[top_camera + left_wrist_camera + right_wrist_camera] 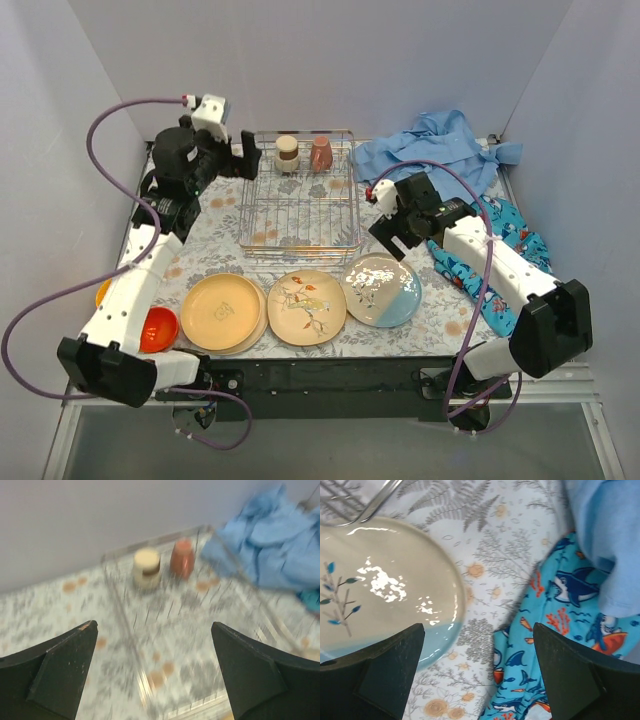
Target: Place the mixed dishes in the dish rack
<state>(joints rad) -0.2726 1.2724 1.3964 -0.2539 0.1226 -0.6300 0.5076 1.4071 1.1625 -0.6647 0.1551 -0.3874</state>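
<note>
The wire dish rack (300, 232) stands mid-table with a cream cup (288, 153) and a reddish cup (321, 153) at its far end. In front lie yellow-tan plates (222, 312), seemingly two stacked, a floral plate (306, 307) and a cream-and-blue plate (381, 289). A red bowl (158, 329) and an orange bowl (103, 293) sit at the left, partly hidden by my left arm. My left gripper (248, 157) is open and empty at the rack's far-left corner. Its blurred wrist view (152, 626) shows both cups (147, 568). My right gripper (398, 243) (477, 627) is open, above the blue plate's (380, 585) right edge.
A light blue cloth (440, 150) lies at the back right. A shark-print cloth (490, 260) lies under my right arm, next to the blue plate, and shows in the right wrist view (560, 630). The rack's corner (355, 500) is close to that plate. Walls enclose the table.
</note>
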